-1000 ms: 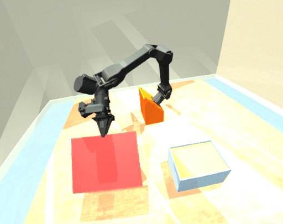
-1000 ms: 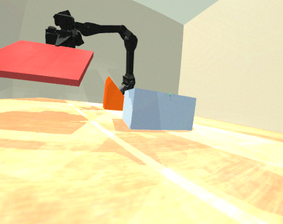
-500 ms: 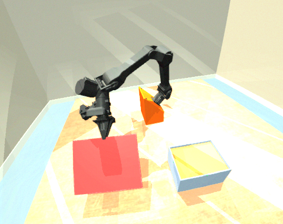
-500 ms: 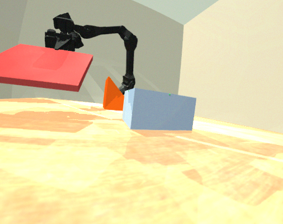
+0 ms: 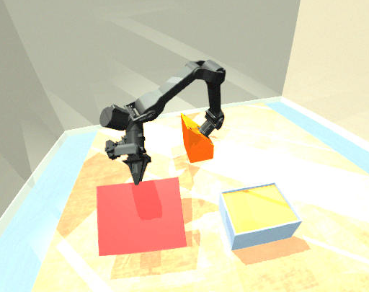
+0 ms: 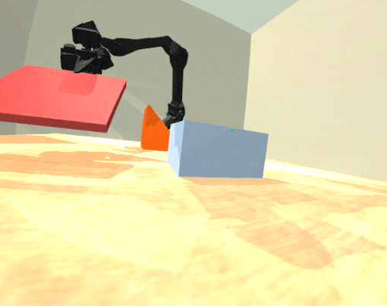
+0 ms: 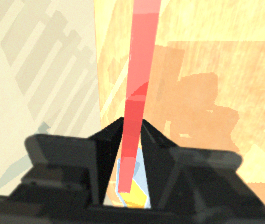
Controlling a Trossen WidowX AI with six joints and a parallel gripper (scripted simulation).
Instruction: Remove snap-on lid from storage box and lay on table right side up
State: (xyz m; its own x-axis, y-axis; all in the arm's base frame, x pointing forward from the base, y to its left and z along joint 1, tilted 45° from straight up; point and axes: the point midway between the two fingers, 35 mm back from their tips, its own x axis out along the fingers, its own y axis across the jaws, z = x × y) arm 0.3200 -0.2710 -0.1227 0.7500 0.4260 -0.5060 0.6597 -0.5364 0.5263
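Note:
The red lid [image 5: 116, 218] [image 6: 57, 100] [image 7: 143, 45] is in the air above the table, to the left of the box in the top and exterior views. It is tilted a little, its broad plain face up. My gripper [image 5: 137, 183] [image 6: 78, 71] [image 7: 132, 121] is shut on the lid's far edge, and the wrist view shows the lid edge-on between the two fingers. The blue-grey storage box [image 5: 267, 236] [image 6: 221, 151] stands upright and open on the table, its yellow inside showing in the top view. The lid's underside is hidden.
An orange wedge-shaped block [image 5: 202, 153] [image 6: 153, 136] stands behind the lid and box, by the arm's base. The wooden table [image 5: 336, 262] [image 6: 140, 244] has light blue strips along its sides, with walls beyond. The lid's shadow lies on the table below it.

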